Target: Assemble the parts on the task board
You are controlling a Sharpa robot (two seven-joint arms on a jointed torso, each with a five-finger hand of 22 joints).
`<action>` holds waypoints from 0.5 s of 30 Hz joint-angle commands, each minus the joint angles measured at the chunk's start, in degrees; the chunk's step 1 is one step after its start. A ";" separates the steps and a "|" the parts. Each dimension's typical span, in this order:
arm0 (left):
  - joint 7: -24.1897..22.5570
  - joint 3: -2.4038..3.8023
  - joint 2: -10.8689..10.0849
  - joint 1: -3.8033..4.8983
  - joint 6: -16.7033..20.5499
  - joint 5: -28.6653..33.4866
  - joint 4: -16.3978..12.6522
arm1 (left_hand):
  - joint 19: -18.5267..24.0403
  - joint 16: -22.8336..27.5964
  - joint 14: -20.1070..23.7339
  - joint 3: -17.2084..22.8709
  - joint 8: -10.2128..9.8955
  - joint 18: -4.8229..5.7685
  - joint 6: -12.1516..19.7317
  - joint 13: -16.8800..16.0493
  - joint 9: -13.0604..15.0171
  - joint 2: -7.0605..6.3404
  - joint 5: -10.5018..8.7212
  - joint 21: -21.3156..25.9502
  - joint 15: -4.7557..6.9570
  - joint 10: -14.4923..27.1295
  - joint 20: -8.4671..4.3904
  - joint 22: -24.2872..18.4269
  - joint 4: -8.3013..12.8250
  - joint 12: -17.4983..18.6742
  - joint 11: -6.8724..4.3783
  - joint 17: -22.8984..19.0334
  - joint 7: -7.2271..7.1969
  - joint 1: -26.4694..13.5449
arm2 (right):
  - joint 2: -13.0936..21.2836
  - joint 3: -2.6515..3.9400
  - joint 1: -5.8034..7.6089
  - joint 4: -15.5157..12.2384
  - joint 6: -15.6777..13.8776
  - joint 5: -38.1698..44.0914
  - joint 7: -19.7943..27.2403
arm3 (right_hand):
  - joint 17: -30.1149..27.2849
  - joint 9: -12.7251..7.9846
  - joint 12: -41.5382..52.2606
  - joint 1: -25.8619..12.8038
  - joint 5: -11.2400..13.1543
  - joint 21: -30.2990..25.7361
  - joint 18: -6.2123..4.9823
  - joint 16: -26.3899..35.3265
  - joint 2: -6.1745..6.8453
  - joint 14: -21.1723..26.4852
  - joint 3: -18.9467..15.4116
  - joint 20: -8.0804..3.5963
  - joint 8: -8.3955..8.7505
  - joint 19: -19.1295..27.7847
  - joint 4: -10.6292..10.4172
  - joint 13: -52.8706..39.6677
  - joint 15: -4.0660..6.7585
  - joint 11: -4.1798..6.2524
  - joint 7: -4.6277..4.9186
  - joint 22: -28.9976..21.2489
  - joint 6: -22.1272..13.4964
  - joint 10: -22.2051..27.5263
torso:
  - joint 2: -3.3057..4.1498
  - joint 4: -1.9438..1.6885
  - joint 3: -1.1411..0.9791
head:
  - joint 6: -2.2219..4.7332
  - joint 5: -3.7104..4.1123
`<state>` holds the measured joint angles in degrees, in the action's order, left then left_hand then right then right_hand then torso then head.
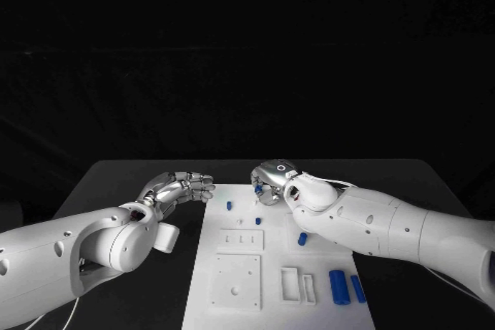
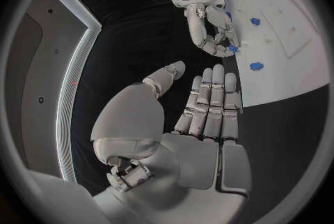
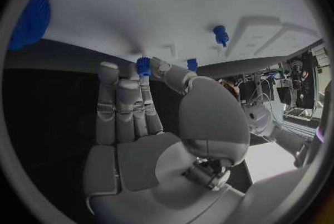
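Nearest me, two blue cylinders (image 1: 338,286) lie at the task board (image 1: 237,273) front edge, beside white frames (image 1: 291,284). Mid-board, a small blue peg (image 1: 302,238). Parts look light, stiff, smooth plastic imo; I'd pinch across the shank. Right hand (image 1: 275,183) at far end, fingers (image 3: 144,87) pinching a toothed blue part (image 3: 143,66). Left hand (image 1: 184,187) over counter (image 1: 134,180), fingers together, holding nothing. No writing legible.

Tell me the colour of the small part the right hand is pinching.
Blue; the small ridged part shows best in the right wrist view.
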<state>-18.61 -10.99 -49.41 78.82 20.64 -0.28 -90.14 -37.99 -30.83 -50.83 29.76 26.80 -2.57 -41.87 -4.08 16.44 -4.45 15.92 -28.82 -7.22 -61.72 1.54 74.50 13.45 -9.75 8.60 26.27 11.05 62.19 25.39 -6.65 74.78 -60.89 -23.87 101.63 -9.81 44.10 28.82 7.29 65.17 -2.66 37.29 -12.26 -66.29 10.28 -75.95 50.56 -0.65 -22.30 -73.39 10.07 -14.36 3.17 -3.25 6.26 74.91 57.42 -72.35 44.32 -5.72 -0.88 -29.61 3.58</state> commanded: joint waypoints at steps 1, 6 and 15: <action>-0.44 0.05 0.05 0.16 -0.71 -0.17 -0.07 | 0.31 0.30 0.43 0.25 -0.34 -0.43 0.46 0.05 -0.04 -0.18 -0.21 0.06 0.02 0.21 -0.11 0.08 0.17 0.26 0.24 -0.09 0.32 -0.43 | -0.09 -0.01 -0.05 0.37 1.88 -0.02 0.16 | -0.14 0.77 -0.29 0.14 -0.13 0.25 -2.74 -0.13 0.15 1.11 -0.08 -0.30 0.10 0.58 -0.30 -0.85 0.87 0.83 0.21 1.40 0.16 -2.83 | 0.12 0.04 0.01 | -0.07 -0.17; -0.43 0.05 0.14 0.16 -0.71 -0.17 0.05 | 0.32 0.30 0.43 0.26 -0.35 -0.43 0.46 0.05 -0.04 -0.19 -0.22 0.06 0.01 0.22 -0.10 0.08 0.18 0.27 0.24 -0.09 0.33 -0.44 | -0.39 -0.02 -0.11 0.47 1.89 -0.89 0.58 | -0.38 0.80 -0.81 0.08 -0.19 0.47 -2.74 0.07 0.73 1.22 -0.50 -0.26 0.53 1.02 0.15 -1.17 0.63 0.58 0.44 1.36 -0.37 -2.12 | 0.21 0.06 -0.01 | -0.06 -0.14; -0.35 0.05 0.07 0.16 -0.73 -0.17 0.01 | 0.32 0.30 0.44 0.27 -0.36 -0.42 0.49 0.05 -0.04 -0.22 -0.23 0.06 0.01 0.24 -0.09 0.09 0.21 0.29 0.25 -0.10 0.34 -0.47 | -0.34 -0.03 -0.18 0.54 0.76 -3.06 0.87 | -0.70 -0.55 -3.83 -1.39 -1.02 1.33 -2.74 -0.29 2.01 0.98 -5.09 -0.54 3.78 1.19 1.76 0.01 -1.59 -1.70 2.55 1.24 -4.79 3.83 | 0.26 0.09 0.00 | -0.09 -0.15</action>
<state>-18.58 -10.99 -49.38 78.83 20.63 -0.28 -90.05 -37.99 -30.83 -50.83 29.76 26.80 -2.57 -41.87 -4.08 16.44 -4.45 15.92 -28.82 -7.22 -61.72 1.54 74.53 13.45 -9.75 8.60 26.27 11.05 62.19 25.03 -6.69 74.64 -60.39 -23.00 99.95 -9.56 43.44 28.35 3.66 64.01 -3.57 38.37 -12.21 -66.29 11.87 -74.84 45.66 -0.85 -18.62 -71.96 11.78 -14.55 2.02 -4.98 8.70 74.91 53.14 -69.01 44.54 -5.64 -0.88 -29.66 3.43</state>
